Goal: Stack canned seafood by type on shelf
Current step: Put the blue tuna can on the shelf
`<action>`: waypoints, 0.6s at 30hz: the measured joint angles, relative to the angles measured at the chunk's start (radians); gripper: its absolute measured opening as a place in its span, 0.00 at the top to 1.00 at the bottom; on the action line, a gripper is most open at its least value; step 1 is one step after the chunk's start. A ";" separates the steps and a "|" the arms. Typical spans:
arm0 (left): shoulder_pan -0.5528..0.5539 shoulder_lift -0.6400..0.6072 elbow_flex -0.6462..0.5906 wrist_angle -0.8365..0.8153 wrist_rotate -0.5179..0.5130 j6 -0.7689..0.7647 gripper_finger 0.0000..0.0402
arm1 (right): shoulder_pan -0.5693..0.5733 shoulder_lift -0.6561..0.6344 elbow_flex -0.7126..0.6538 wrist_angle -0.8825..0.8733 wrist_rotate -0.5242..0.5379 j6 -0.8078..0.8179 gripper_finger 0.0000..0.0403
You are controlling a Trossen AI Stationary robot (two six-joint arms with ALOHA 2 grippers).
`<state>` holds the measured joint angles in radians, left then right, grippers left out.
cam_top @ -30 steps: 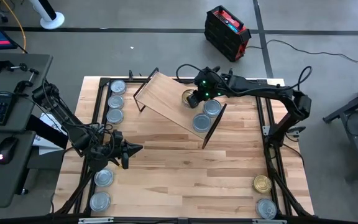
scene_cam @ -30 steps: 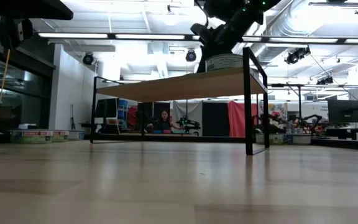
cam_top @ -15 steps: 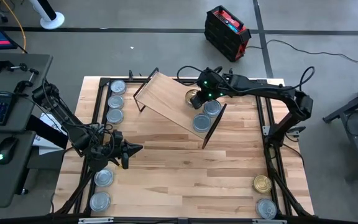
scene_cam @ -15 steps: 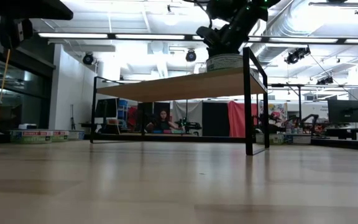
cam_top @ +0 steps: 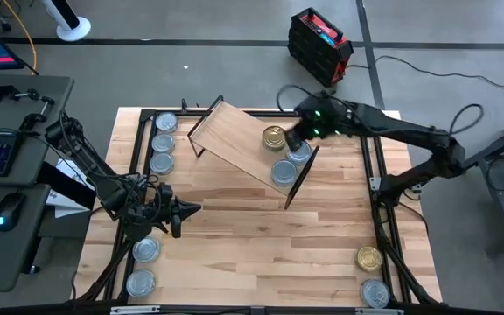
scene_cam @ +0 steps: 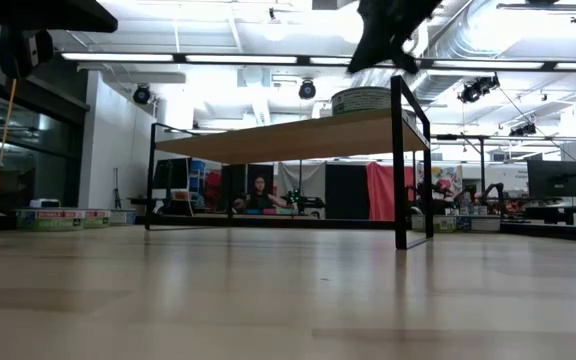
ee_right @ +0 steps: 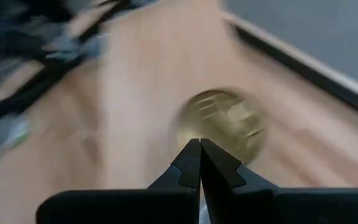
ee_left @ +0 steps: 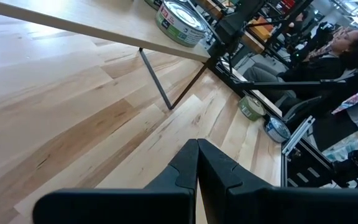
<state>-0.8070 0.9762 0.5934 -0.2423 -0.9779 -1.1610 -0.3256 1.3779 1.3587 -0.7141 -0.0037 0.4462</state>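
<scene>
The shelf (cam_top: 239, 144) stands slantwise on the table's far middle. A gold-topped can (cam_top: 274, 137) and two silver-topped cans (cam_top: 299, 152) (cam_top: 283, 172) rest on their bases near its right end. My right gripper (cam_top: 294, 140) hovers shut just right of the gold can; in the low view the gripper (scene_cam: 383, 40) is above the cans (scene_cam: 361, 100), clear of them. Its wrist view looks down on the gold can (ee_right: 224, 124) past the shut fingers (ee_right: 199, 146). My left gripper (cam_top: 195, 208) waits shut over the table's left half, touching nothing.
Three silver cans (cam_top: 163, 142) line the table's far left edge, and two more (cam_top: 143, 265) sit at the near left. A gold can (cam_top: 369, 258) and a silver can (cam_top: 375, 293) stand at the near right. Bare table lies between the shelf and the near edge.
My right gripper, shut throughout, has risen from just above the gold can on the shelf and drawn back toward the table's right edge. The gold can stays on the shelf, now uncovered.
</scene>
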 joint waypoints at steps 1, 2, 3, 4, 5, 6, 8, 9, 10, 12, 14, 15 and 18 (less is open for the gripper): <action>0.000 0.000 0.000 0.001 0.001 0.000 1.00 | 0.031 -0.027 -0.010 -0.016 -0.008 0.006 1.00; 0.000 0.000 0.000 0.005 0.010 0.001 1.00 | 0.071 -0.056 -0.023 -0.030 -0.013 0.025 1.00; 0.000 0.000 0.000 0.007 0.023 0.004 1.00 | 0.116 -0.081 -0.039 -0.035 -0.012 0.047 1.00; 0.000 0.000 0.000 0.007 0.038 0.008 1.00 | 0.170 -0.107 -0.057 -0.029 -0.012 0.071 1.00; 0.000 0.000 0.000 0.007 0.053 0.009 1.00 | 0.232 -0.133 -0.079 -0.016 -0.011 0.101 1.00; 0.000 0.000 0.000 0.007 0.067 0.010 1.00 | 0.298 -0.155 -0.102 0.002 -0.008 0.140 1.00; 0.000 0.000 0.000 0.007 0.086 0.022 1.00 | 0.445 -0.186 -0.160 0.039 0.012 0.252 1.00; 0.000 0.000 0.000 0.007 0.088 0.034 1.00 | 0.518 -0.192 -0.195 0.059 0.031 0.320 1.00; 0.000 0.000 0.000 0.007 0.089 0.045 1.00 | 0.589 -0.191 -0.229 0.085 0.053 0.396 1.00; 0.001 0.000 0.000 0.008 0.090 0.072 1.00 | 0.739 -0.180 -0.308 0.168 0.106 0.563 1.00; 0.001 0.000 0.000 0.007 0.090 0.091 1.00 | 0.870 -0.158 -0.376 0.279 0.144 0.743 1.00; 0.001 0.000 0.000 0.007 0.090 0.100 1.00 | 0.931 -0.142 -0.404 0.329 0.153 0.829 1.00; 0.001 0.000 0.000 0.008 0.104 0.126 1.00 | 1.080 -0.074 -0.443 0.386 0.149 1.078 1.00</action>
<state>-0.8059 0.9760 0.5934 -0.2347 -0.8737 -1.0351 0.7547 1.3043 0.9157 -0.3282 0.1449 1.5239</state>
